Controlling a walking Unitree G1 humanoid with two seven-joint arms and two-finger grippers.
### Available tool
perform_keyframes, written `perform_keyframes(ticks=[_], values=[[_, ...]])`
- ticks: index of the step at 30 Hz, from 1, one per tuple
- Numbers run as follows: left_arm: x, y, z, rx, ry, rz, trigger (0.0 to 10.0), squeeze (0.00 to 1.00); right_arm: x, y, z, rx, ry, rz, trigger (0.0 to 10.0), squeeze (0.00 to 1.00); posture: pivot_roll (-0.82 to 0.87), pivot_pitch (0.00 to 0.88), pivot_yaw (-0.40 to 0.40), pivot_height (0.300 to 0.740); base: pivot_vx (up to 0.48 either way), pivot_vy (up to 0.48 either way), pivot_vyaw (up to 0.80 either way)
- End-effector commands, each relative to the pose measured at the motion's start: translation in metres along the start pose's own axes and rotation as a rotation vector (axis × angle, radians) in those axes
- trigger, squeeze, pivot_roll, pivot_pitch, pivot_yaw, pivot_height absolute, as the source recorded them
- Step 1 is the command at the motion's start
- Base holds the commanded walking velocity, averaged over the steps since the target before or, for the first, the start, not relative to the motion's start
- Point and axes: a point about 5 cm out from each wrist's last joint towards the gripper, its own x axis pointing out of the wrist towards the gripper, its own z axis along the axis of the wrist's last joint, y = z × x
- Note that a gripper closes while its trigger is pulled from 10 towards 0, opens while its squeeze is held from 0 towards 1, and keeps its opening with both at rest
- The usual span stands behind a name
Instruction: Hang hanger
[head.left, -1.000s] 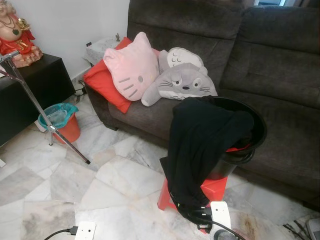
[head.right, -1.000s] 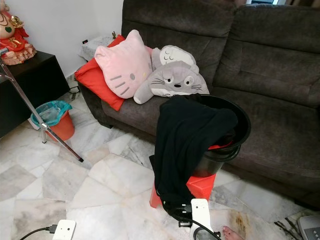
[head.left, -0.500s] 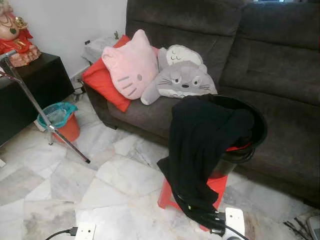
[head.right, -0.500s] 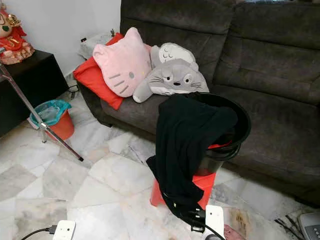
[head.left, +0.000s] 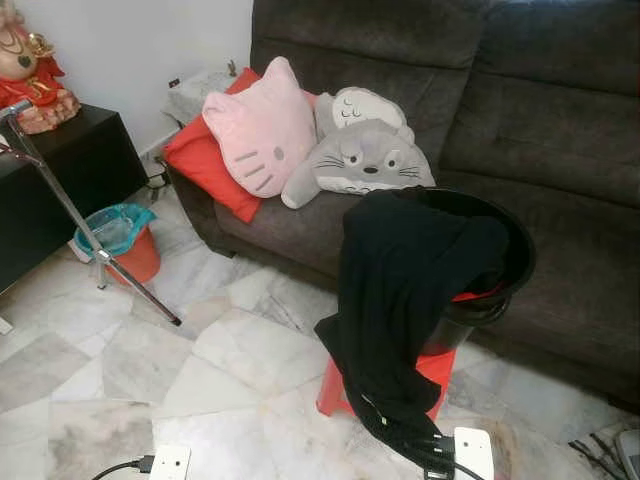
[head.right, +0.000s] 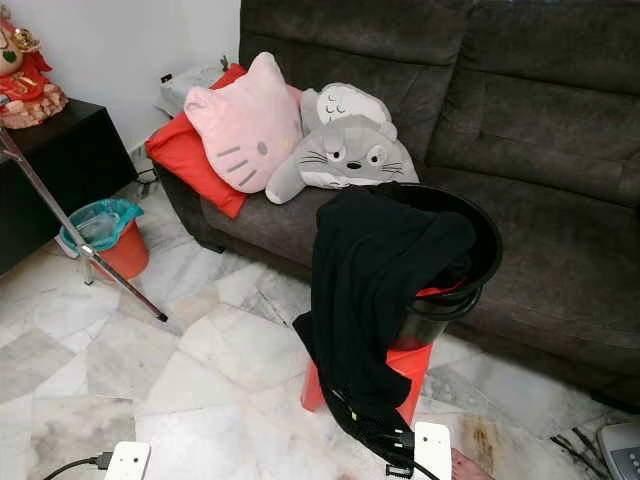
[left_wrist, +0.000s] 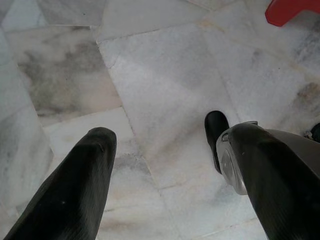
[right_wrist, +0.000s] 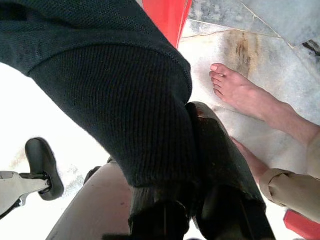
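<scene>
One relation matters here: the black garment (head.left: 400, 290) is running from the black bucket (head.left: 505, 270) down and toward us, long axis near vertical, and its lower end is sitting in the right pincer (right_wrist: 192, 150). In the right wrist view we're seeing the knit cloth pressed between the two black fingers (right_wrist: 215, 145), so that pincer is clamped on the cloth. The left pincer (left_wrist: 160, 145) is hanging spread over bare marble floor (left_wrist: 165, 75), holding nothing, well apart from the garment. So the right arm is the working arm.

We're not making out any hanger in these views; it may be buried in the cloth, can't tell. The top of the garment is draping over the bucket rim, and the bucket is standing on a red stool (head.left: 430, 375) just in front of the dark sofa (head.left: 560, 150).

Room: the sofa is carrying a pink cat cushion (head.left: 262, 125), a grey plush (head.left: 365, 160) and a red cushion (head.left: 205, 165). A stand leg (head.left: 90, 240) and a small bin (head.left: 125, 240) are sitting on our left, near a black cabinet (head.left: 60, 180). A person's bare foot (right_wrist: 240, 92) is standing on the floor just beside the right pincer, so we're judging any swing on that side as a risk.
</scene>
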Motion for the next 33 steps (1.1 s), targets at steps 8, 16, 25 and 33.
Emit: perform_keyframes(ticks=[8, 16, 25, 33], values=[[-0.0010, 0.0022, -0.0024, -0.016, 0.000, 0.009, 10.0, 0.00, -0.0001, 0.0031, 0.0005, -0.023, -0.001, 0.000, 10.0, 0.00, -0.06, 0.009, 0.036, 0.740, 0.000, 0.000, 0.00], [-0.0010, 0.0027, -0.0024, -0.014, -0.001, 0.009, 10.0, 0.00, -0.0004, 0.0043, -0.0002, -0.045, -0.003, 0.003, 10.0, 0.00, -0.07, 0.000, 0.037, 0.740, 0.000, 0.000, 0.00], [-0.0011, 0.0031, -0.0027, -0.018, -0.001, 0.009, 10.0, 0.00, -0.0005, 0.0056, -0.0005, -0.048, -0.003, 0.002, 10.0, 0.00, -0.06, 0.000, 0.039, 0.740, -0.259, 0.000, 0.00], [-0.0013, 0.0034, -0.0033, -0.020, -0.001, 0.010, 10.0, 0.00, -0.0008, 0.0074, -0.0009, -0.062, -0.004, 0.008, 10.0, 0.00, -0.06, 0.000, 0.039, 0.740, -0.318, 0.000, 0.00]])
